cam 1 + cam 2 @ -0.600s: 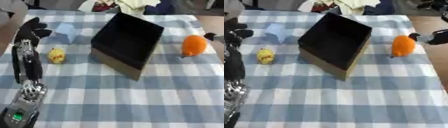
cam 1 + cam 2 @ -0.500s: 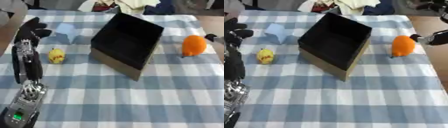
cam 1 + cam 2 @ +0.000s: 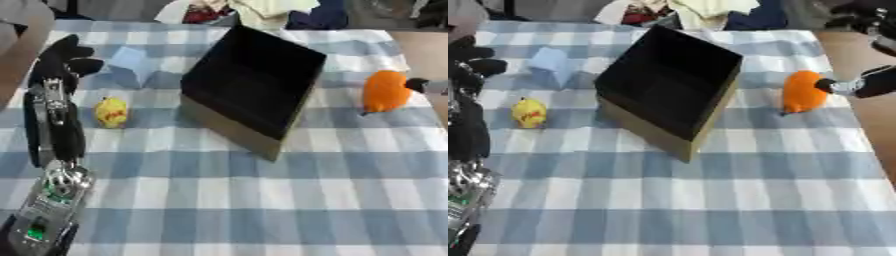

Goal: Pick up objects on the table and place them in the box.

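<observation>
A black open-topped box (image 3: 254, 87) stands askew in the middle of the checked table. To its right lies an orange rounded thing (image 3: 802, 91). My right hand (image 3: 875, 81) comes in from the right edge, and its tip hovers above the orange thing's right side; most of the hand is out of view. A small yellow thing (image 3: 111, 111) lies left of the box. A pale blue thing (image 3: 133, 61) sits behind it. Just left of the blue thing hovers my left hand (image 3: 59, 59), open with relaxed fingers and holding nothing.
The blue-and-white checked cloth (image 3: 262, 200) covers the table. Heaped clothes (image 3: 262, 10) lie past the far edge. My left forearm (image 3: 54, 150) runs down the left side, close to the yellow thing. The table's right edge (image 3: 859, 130) lies close to the orange thing.
</observation>
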{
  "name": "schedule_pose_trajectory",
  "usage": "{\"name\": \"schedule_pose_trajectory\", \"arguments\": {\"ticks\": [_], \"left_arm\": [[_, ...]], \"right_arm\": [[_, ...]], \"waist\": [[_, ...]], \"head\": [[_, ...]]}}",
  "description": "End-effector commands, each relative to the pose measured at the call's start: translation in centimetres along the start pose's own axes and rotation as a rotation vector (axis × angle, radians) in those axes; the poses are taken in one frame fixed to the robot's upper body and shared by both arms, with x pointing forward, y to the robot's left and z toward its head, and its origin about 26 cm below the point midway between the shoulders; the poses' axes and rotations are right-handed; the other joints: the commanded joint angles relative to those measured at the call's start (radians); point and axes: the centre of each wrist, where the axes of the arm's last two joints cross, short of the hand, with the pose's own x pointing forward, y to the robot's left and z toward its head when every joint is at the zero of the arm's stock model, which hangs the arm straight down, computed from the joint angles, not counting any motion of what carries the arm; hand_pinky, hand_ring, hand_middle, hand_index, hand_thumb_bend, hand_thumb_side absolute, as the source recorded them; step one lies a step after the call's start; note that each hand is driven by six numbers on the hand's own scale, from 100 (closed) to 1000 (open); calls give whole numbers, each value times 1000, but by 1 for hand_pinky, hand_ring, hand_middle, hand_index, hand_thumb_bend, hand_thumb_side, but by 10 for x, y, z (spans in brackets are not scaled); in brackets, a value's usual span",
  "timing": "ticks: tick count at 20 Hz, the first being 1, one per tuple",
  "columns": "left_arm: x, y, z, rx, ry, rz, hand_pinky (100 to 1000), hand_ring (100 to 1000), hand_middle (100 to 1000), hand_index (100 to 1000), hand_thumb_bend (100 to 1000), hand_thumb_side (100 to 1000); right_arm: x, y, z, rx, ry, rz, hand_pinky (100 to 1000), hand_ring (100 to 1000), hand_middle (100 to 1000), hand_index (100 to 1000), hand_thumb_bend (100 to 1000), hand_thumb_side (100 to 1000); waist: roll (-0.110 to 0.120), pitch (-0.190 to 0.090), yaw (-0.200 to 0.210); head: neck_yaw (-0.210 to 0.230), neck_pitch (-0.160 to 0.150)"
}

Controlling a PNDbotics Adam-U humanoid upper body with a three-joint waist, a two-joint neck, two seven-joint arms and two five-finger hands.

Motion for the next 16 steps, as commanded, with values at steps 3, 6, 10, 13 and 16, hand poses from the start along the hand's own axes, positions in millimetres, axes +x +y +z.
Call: {"name": "schedule_pose_trajectory", "arguments": {"ticks": [3, 6, 10, 13, 16], "left_arm": [[5, 2, -6, -2, -26, 1, 679, 608, 606, 784, 171, 907], [5, 2, -6, -5, -27, 1, 678, 607, 606, 783, 167, 899], [5, 2, -6, -7, -27, 2, 677, 606, 604, 781, 162, 891], [5, 2, -6, -9, -27, 3, 676, 605, 603, 780, 160, 885], [5, 2, -6, -11, -27, 3, 676, 604, 602, 779, 158, 884]], "right_arm": [[-6, -26, -2, 46, 19, 150, 965, 978, 977, 922, 573, 896], [-4, -24, -7, 53, 17, 185, 967, 977, 978, 923, 545, 871], [-4, -18, -10, 62, 15, 195, 963, 974, 969, 923, 497, 793], [-5, -13, -11, 70, 14, 190, 961, 976, 965, 925, 470, 719], [-5, -9, -12, 85, 12, 181, 934, 977, 958, 941, 479, 746]], "waist": [[0, -21, 0], [1, -20, 1], [1, -19, 2], [1, -18, 0], [2, -17, 0]], "head": [[-1, -14], [-2, -15], [-3, -16], [-3, -17], [-3, -18]]}}
